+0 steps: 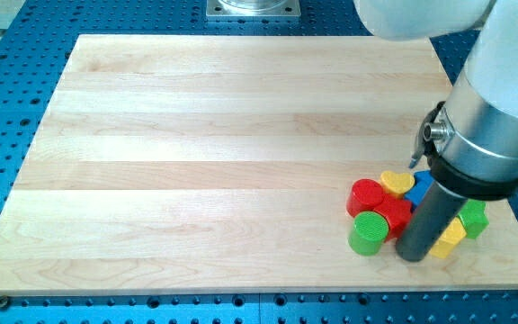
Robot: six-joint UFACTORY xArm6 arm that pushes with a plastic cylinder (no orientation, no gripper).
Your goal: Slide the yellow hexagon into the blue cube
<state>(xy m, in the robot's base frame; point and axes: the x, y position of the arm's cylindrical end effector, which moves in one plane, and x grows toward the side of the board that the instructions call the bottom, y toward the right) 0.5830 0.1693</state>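
Nearest the view's bottom, the tip (412,256) is seen planted on the wooden board (196,162), right in the thick of a huddle of blocks at the board's lower right. No jaws are carried here: the arm ends in a plain dark rod, so nothing is gripped.

At nine o'clock from the tip, just beside it, a green cylinder (368,233) is found. At three o'clock, touching the rod's right flank, the yellow hexagon (449,238) is spotted, half hidden behind the rod. A green block (474,217) sits at two o'clock of the tip, against the yellow hexagon; its shape cannot be made out.

Farther up, a red block (394,214) is wedged at eleven o'clock from the tip, and a red cylinder (365,195) is pressed on its left. Beyond those, a yellow heart (397,184) is seen, with the blue cube (422,187) just at its right, largely covered by the rod and arm (493,117). Whether hexagon and cube touch cannot be told.
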